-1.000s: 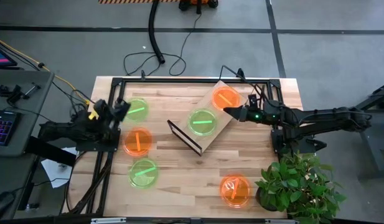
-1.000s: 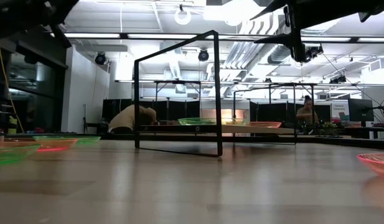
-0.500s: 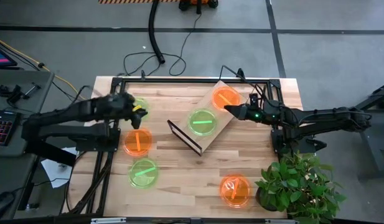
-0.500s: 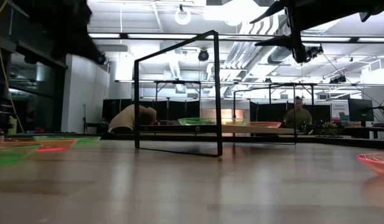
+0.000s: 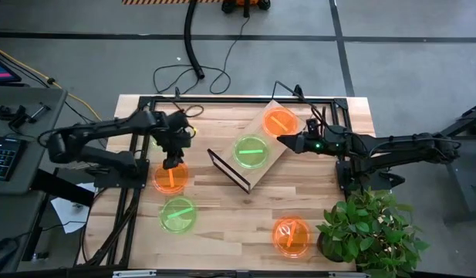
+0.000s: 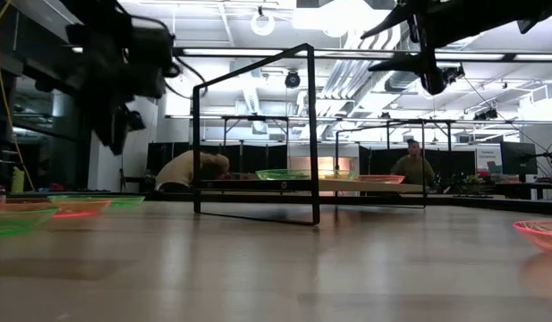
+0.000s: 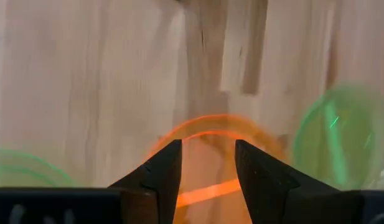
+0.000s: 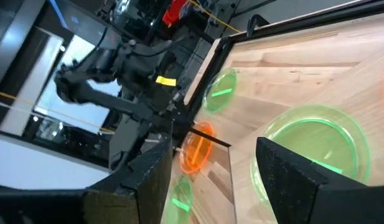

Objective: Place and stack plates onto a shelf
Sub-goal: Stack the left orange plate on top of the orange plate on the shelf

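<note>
Wood-plank bench (image 5: 222,208), seen from above. Shelf (image 5: 257,158): plywood board set diagonally at bench centre-right, dark end edge toward bench middle, thin black wire frame upright at that end. On shelf: one green plate (image 5: 251,151) mid-board, one orange plate (image 5: 279,121) at far end; apart, not stacked. Potted plant (image 5: 373,228) at right near corner of bench.

Off shelf, on left half of bench: orange plate on bench (image 5: 170,177), green plate nearer the front (image 5: 177,214), third green plate (image 7: 333,134) just beside the orange one, largely hidden under left arm in high view. Second orange plate (image 5: 291,235) alone at front right, near plant.

Left tool (image 5: 174,161) pointing down directly above near-left orange plate; fingers (image 7: 162,175) spread, straddling plate's far rim in wrist view, nothing pinched. Contact with plate not discernible.

Right tool (image 5: 287,140) held above shelf, just beside orange plate there; fingers (image 8: 151,180) spread, empty, green shelf plate partly behind the right one in wrist view.

People in room behind bench, low view.
</note>
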